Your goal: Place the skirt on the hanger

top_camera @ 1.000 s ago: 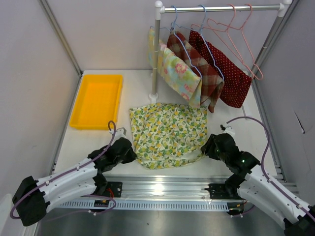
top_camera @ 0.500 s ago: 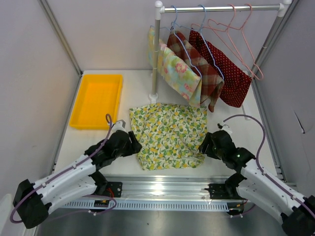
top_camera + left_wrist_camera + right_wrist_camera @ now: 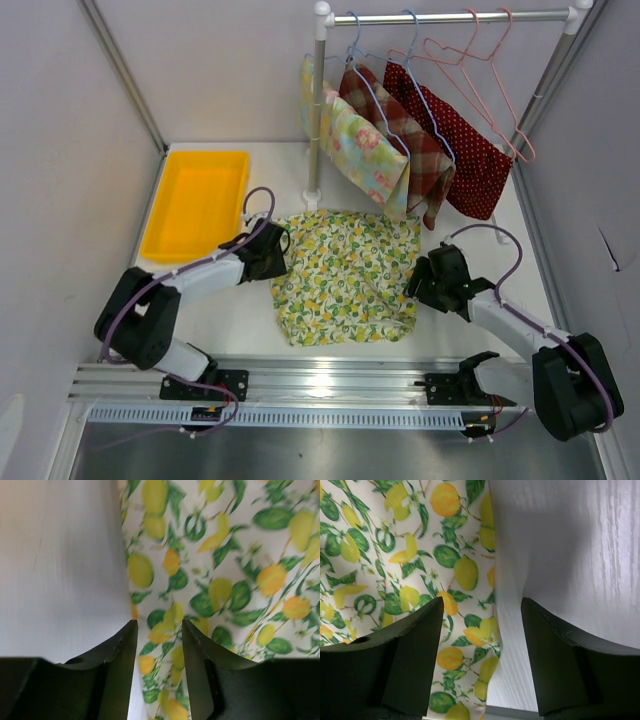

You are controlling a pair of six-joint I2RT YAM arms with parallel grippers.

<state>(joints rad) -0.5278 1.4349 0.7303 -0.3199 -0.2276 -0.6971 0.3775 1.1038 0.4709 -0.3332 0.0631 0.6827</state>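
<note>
You brought left gripper (image 3: 277, 251) and right gripper (image 3: 419, 283) from hem to skirt (image 3: 345, 275) sides, jaws apart, nothing held; regrasp likely next.

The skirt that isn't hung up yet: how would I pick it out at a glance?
Start at the clothes rail at the back of the white table; just in front of its post a skirt lies flat on the tabletop. Unlike the floral garment, plaid garment and red dotted garment hanging there, it shows yellow lemons and green leaves.
</note>
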